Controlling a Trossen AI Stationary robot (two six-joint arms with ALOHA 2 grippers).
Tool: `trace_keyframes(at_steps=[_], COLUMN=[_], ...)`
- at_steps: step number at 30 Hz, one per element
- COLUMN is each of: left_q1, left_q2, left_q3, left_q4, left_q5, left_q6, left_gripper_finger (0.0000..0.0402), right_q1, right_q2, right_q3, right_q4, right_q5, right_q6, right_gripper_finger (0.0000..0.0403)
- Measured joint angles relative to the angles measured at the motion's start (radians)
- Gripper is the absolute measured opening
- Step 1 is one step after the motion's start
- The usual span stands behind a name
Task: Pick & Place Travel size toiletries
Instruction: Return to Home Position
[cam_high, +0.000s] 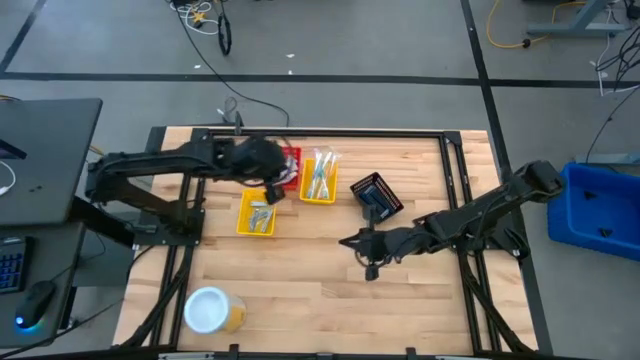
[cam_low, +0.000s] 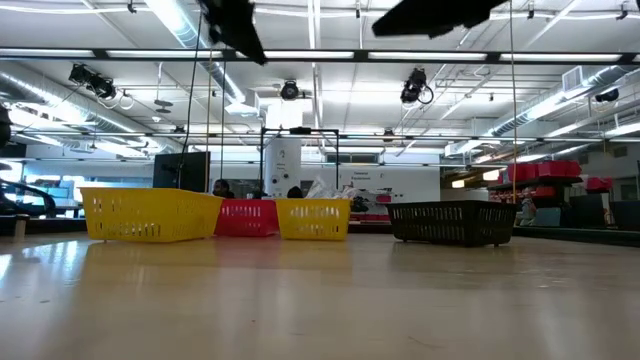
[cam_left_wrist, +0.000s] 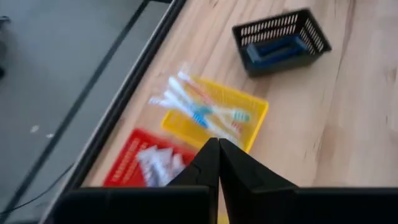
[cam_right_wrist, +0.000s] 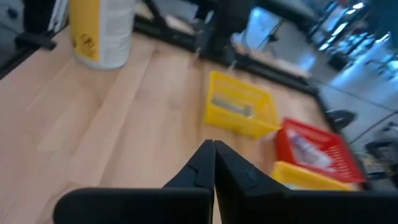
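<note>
No text, brand or number can be read anywhere. The round yellow container (cam_right_wrist: 102, 28) near a corner of the tabletop (cam_right_wrist: 124, 130) bears small dark marks, too blurred to make out. The white toiletries (cam_left_wrist: 157, 165) in the red basket (cam_left_wrist: 121, 169) show no legible print.

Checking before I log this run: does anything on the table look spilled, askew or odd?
Nothing looks spilled. The black basket sits turned at an angle to the edges of the table, and the toothbrushes stick out past the rim of their yellow bin.
</note>
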Motion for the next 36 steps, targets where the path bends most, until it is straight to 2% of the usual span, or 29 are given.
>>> trace_keyframes(at_steps=[6,13,15,21,26,32,36], left_q1=[-0.063,-0.11,-0.117,-0.117,-0.118,-0.118,-0.118], left_q2=[-0.101,-0.228,-0.292,-0.549,-0.764,-1.024,-1.18], left_q3=[0.0,-0.034,-0.098,-0.37,-0.582,-0.781,-0.888], left_q4=[-0.044,-0.052,-0.019,0.145,0.292,0.42,0.5], left_q5=[-0.075,-0.078,-0.076,-0.044,-0.004,0.069,0.088], left_q6=[0.073,0.169,0.183,0.215,0.25,0.249,0.25], left_gripper_finger=[0.0014,0.0015,0.0015,0.0015,0.0015,0.0015,0.0015], right_q1=[-0.005,-0.054,-0.082,-0.183,-0.245,-0.285,-0.292], right_q2=[-0.139,-0.331,-0.385,-0.525,-0.657,-0.819,-0.912], right_q3=[0.0,0.0,0.0,-0.057,-0.17,-0.304,-0.394], right_q4=[-0.088,-0.294,-0.368,-0.381,-0.322,-0.233,-0.163], right_q5=[0.021,0.016,-0.016,-0.216,-0.226,-0.361,-0.382], right_q6=[-0.006,0.033,0.058,0.067,0.068,0.081,0.088], right_gripper_finger=[0.0003,0.0002,0.0002,0.0001,0.0001,0.0001,0.0001])
